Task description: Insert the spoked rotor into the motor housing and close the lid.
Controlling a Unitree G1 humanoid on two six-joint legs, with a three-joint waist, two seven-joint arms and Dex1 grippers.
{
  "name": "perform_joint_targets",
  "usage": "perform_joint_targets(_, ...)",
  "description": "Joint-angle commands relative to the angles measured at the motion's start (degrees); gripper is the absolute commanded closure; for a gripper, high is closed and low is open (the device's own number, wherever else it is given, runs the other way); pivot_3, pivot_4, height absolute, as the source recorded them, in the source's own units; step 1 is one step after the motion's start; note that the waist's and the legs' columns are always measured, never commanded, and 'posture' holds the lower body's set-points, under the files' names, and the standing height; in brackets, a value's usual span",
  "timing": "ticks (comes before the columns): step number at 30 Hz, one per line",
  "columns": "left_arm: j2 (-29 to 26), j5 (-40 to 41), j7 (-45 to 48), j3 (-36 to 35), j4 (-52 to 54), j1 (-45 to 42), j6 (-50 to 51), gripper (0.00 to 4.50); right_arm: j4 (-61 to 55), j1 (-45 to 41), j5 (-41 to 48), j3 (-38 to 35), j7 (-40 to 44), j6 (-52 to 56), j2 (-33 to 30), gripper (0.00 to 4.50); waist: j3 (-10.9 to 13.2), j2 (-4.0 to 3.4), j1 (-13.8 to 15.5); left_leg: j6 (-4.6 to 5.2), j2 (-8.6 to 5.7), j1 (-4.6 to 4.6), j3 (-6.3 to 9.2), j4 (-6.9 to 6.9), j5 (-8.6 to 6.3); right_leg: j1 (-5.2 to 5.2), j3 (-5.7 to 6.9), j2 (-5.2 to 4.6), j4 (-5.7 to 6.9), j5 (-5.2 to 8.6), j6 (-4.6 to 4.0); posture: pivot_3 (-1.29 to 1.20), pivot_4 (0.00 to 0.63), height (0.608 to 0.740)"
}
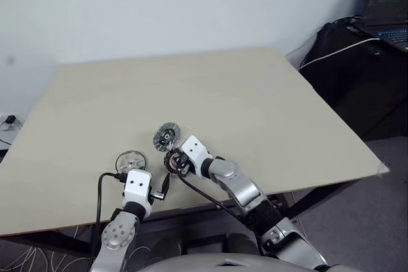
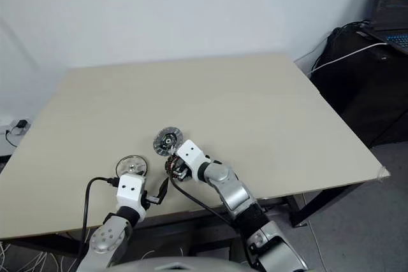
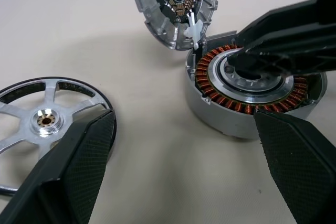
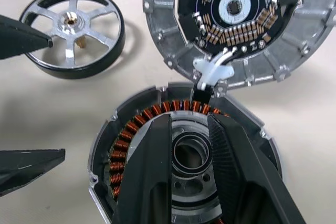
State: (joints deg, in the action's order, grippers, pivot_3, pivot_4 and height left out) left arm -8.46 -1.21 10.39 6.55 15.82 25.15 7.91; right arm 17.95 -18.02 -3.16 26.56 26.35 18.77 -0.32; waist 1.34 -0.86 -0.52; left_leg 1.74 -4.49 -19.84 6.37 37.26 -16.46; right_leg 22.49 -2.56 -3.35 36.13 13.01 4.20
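Observation:
The spoked rotor [image 4: 73, 25], a silver wheel with a dark rim and brass hub, lies flat on the table [image 1: 255, 106], to the left of the motor housing [image 3: 226, 116]. The housing shows its ring of copper windings. Its lid [image 4: 173, 51], a ribbed silver disc with a dark circuit board inside, lies open just beyond the housing, joined to it by a white connector. My right gripper [image 4: 189, 119] grips the housing at its centre bore. My left gripper [image 3: 184, 121] stands wide open near the table's front edge, facing the gap between rotor and housing.
All the parts sit near the table's front edge [image 1: 191, 211]. To the right, past the table, a black stand [image 1: 357, 74] carries a laptop [image 1: 389, 4] and a white cable [image 1: 338, 49]. Beige tabletop stretches behind the parts.

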Motion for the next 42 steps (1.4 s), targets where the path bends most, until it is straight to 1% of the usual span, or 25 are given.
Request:
perform_joint_targets(1,0.1,0.4,-0.2,-0.5,1.6,-0.7,-1.0,0.0,0.6,-2.0,0.1,-0.9,0.5,-1.9,1.0,3.72,0.0,0.0,-0.2,0.0,0.0,0.0,0.0,0.0,0.0,0.0,0.0,0.0,0.0,0.0,0.0,0.0,0.0,0.74)
perform_joint_targets(6,0.0,0.5,-0.3,-0.5,1.6,-0.9,-0.9,0.0,2.4,-2.7,0.2,-0.8,1.0,-2.3,1.6,3.72,0.0,-0.01,-0.2,-0.01,0.0,0.02,0.01,-0.01,0.01,0.01,0.0,0.01,0.03,0.0,-0.01,0.0,0.0,0.74)
perform_joint_targets(11,0.1,0.4,-0.4,-0.2,1.6,-1.0,-0.9,0.0,2.4,-2.5,0.6,-1.0,1.6,-2.5,2.5,2.09,0.0,-0.01,-0.2,-0.02,0.0,0.02,0.01,-0.02,0.01,0.01,-0.01,0.01,0.04,0.0,-0.02,0.0,0.0,0.74)
perform_joint_targets(13,0.1,0.4,-0.4,-0.2,1.6,-1.0,-0.9,0.0,-0.7,-1.8,1.4,-1.5,2.2,-1.7,2.3,1.52,0.0,-0.01,-0.2,-0.02,0.0,0.02,0.01,-0.02,0.01,0.01,-0.01,0.01,0.05,0.0,-0.02,0.0,0.0,0.74)
perform_joint_targets(15,0.1,0.4,-0.3,-0.2,1.7,-1.0,-0.9,0.0,-4.4,-1.0,2.6,-2.2,2.9,-0.7,1.8,1.52,0.0,-0.02,-0.2,-0.02,0.0,0.02,0.01,-0.02,0.01,0.02,-0.01,0.01,0.06,0.01,-0.02,0.0,0.0,0.74)
perform_joint_targets(16,0.1,0.4,-0.3,-0.3,1.8,-0.9,-0.9,0.0,-6.3,-0.4,3.3,-2.7,3.3,0.1,1.5,1.63,0.0,-0.02,-0.2,-0.02,0.0,0.01,0.01,-0.02,0.01,0.02,-0.01,0.01,0.06,0.01,-0.02,0.0,0.0,0.74)
perform_joint_targets(17,0.1,0.5,-0.3,-0.3,1.8,-0.8,-0.9,0.0,-8.7,0.2,4.3,-3.4,3.9,1.4,1.0,1.85,0.0,-0.02,-0.1,-0.02,0.0,0.01,0.01,-0.02,0.01,0.02,-0.01,0.0,0.06,0.01,-0.01,0.0,0.0,0.74)
perform_joint_targets(21,-0.1,0.6,-0.2,-0.4,1.7,-0.6,-0.9,0.0,-15.6,2.6,5.3,-3.9,4.4,6.2,-1.4,3.14,0.0,-0.01,-0.1,-0.02,-0.01,0.01,0.03,-0.02,0.01,0.01,0.01,-0.01,0.04,0.02,0.0,0.0,0.0,0.74)
perform_joint_targets(25,-0.9,0.8,1.0,0.0,1.7,0.0,-1.1,0.0,-19.6,4.1,3.9,-2.3,4.1,10.8,-4.2,4.41,0.0,-0.02,-0.1,-0.02,0.0,0.01,0.03,-0.02,0.01,0.01,0.01,-0.01,0.05,0.02,0.0,0.0,0.0,0.74)
perform_joint_targets(26,-1.0,0.8,1.3,0.0,1.7,0.1,-1.1,0.0,-20.0,4.2,3.8,-2.0,4.1,11.4,-4.5,4.48,0.0,-0.01,-0.2,-0.02,0.0,0.01,0.03,-0.02,0.01,0.01,0.01,-0.01,0.05,0.03,0.01,0.0,0.0,0.74)
perform_joint_targets(29,-1.8,1.3,2.9,0.5,1.8,0.9,-0.8,0.0,-20.2,3.5,3.4,-0.7,4.6,13.3,-5.2,4.48,0.0,-0.02,-0.2,-0.02,0.01,0.01,0.02,-0.02,0.01,0.01,0.01,-0.01,0.05,0.2,0.27,0.0,0.0,0.74)
perform_joint_targets(35,-2.6,2.1,4.7,0.3,1.7,2.5,-0.2,0.0,-17.6,1.4,2.6,1.8,4.6,14.5,-4.2,4.48,0.0,0.0,-0.1,-0.02,0.01,0.01,0.02,-0.02,0.01,0.01,0.01,-0.04,0.05,0.21,0.27,0.0,0.0,0.74)
perform_joint_targets(42,-3.0,2.0,4.7,0.7,2.4,3.5,0.5,0.0,-14.3,-0.2,1.7,2.8,4.3,14.4,-3.4,4.48,0.0,0.01,-0.1,-0.03,0.0,0.01,0.03,-0.02,0.01,0.01,0.02,-0.04,0.05,0.2,0.26,0.0,0.0,0.74)
